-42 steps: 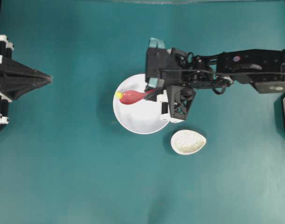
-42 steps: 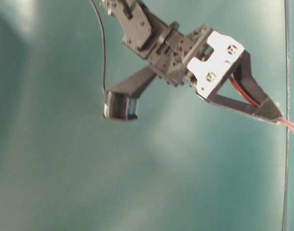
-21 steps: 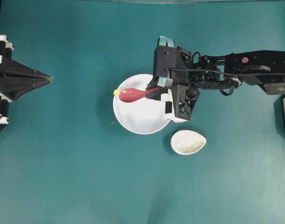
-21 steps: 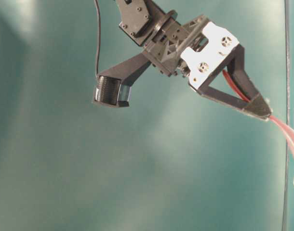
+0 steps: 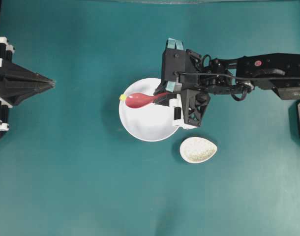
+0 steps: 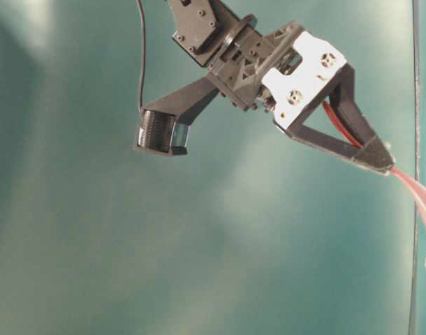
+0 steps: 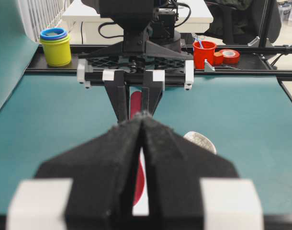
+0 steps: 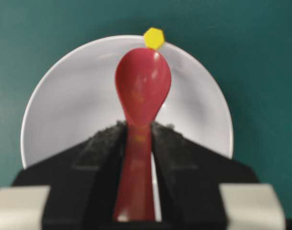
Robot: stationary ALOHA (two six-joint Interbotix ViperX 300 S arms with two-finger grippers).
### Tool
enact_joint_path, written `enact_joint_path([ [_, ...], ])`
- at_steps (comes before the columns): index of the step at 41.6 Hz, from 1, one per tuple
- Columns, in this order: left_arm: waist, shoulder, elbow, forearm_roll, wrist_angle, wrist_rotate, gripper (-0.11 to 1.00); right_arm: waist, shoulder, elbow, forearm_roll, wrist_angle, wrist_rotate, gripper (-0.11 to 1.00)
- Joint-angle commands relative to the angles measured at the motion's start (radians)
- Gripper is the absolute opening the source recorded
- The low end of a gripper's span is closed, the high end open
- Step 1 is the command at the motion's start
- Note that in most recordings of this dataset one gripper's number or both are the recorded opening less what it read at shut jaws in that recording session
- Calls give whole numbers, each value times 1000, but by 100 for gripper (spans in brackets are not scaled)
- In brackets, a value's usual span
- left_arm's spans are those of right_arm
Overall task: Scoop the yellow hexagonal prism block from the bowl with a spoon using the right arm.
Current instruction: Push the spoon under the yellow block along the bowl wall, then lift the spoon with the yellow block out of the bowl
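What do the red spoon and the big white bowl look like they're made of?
The spoon looks like glossy plastic or glazed ceramic: its red scoop shows soft highlights. The bowl looks like smooth white ceramic or melamine, plain and evenly lit. The look alone cannot settle either.

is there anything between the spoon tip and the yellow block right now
Nothing visible. The yellow block sits at the far rim of the bowl, just past the tip of the spoon held by the right tool.
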Motion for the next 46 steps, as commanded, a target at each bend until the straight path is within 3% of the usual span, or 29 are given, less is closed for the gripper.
enact_joint_path([
  [1,0,5,-18,3,-5,2,0,2,-18,-11,0,-3,2,24],
  [46,0,5,-18,3,-5,2,0,6,43,-6,2,-60,2,24],
])
